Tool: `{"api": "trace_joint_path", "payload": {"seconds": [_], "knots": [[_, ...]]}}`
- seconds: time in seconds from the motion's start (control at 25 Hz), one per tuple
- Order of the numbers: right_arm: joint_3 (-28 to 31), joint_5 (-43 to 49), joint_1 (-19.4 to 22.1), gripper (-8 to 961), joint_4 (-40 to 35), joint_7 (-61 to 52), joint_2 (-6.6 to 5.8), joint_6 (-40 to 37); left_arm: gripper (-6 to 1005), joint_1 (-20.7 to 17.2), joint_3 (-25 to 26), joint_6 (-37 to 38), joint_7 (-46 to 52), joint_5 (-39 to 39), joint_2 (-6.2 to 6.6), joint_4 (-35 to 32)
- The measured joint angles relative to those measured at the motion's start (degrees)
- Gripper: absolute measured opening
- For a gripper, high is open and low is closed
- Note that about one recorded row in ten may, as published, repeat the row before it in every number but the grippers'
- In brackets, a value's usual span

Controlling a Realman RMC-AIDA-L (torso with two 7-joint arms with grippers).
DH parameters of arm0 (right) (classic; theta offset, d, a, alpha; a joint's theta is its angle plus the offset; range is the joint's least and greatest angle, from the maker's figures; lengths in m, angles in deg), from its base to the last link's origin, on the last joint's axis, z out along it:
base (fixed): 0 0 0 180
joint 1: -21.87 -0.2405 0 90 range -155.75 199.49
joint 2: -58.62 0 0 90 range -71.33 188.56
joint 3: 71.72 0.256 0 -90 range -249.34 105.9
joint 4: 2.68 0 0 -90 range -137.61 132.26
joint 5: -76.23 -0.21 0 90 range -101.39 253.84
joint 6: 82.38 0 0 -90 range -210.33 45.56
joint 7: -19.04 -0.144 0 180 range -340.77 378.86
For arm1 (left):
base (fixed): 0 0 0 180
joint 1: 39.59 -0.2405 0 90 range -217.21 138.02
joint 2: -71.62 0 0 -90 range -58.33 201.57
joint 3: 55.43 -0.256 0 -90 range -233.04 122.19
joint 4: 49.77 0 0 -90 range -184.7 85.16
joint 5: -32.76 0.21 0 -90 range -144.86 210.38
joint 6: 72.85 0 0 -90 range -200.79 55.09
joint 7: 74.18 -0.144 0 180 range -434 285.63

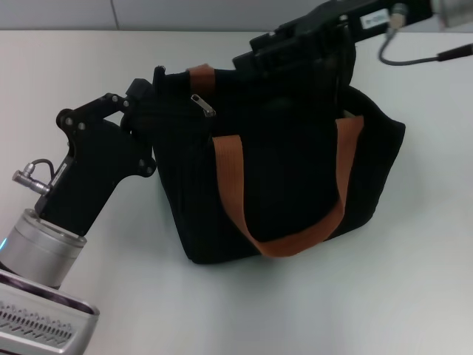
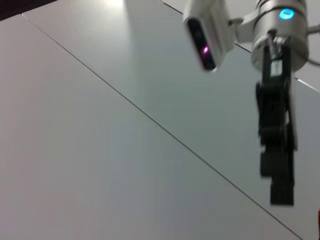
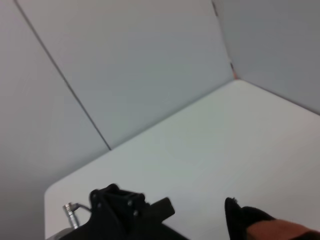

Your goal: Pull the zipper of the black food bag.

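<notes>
Jaws of left gripper [image 1: 140, 100] clamping black food bag [image 1: 295, 185] corner, right gripper [image 1: 295, 52] open and empty, zipper [image 1: 202, 105] between.

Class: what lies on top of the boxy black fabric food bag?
On the black fabric food bag: a small silver zipper pull, an orange-brown strap, and the right gripper reaching over. The opening beneath that gripper is hidden.

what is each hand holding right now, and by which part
The left hand pinches the bag at its top left corner. The right hand is open above the bag, holding nothing.
</notes>
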Motion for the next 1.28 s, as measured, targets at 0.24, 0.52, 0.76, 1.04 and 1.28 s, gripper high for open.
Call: {"api": "trace_joint_path", "payload": {"seconds": [0.24,0.52,0.76,1.04,1.28], "knots": [[-4.0,2.2,-3.8,594,5.3,-1.4,0.16,3.7,8,0.1,0.0,-0.1,0.0,0.1,0.00,0.1],[-12.0,2.2,-4.4,558,6.4,-2.3,0.39,9.5,8,0.1,0.0,0.0,0.0,0.1,0.00,0.1],[-14.3,1.8,-5.1,516,9.8,-2.2,0.52,13.9,8,0.1,0.0,0.0,0.0,0.1,0.00,0.3],[-14.8,1.7,-6.5,467,12.7,-1.2,0.64,15.2,8,0.1,0.0,0.1,0.0,0.1,0.00,0.7],[-14.7,1.2,-6.6,425,14.0,2.5,0.64,16.1,8,0.2,0.3,0.1,0.0,1.5,0.00,0.7]]}}
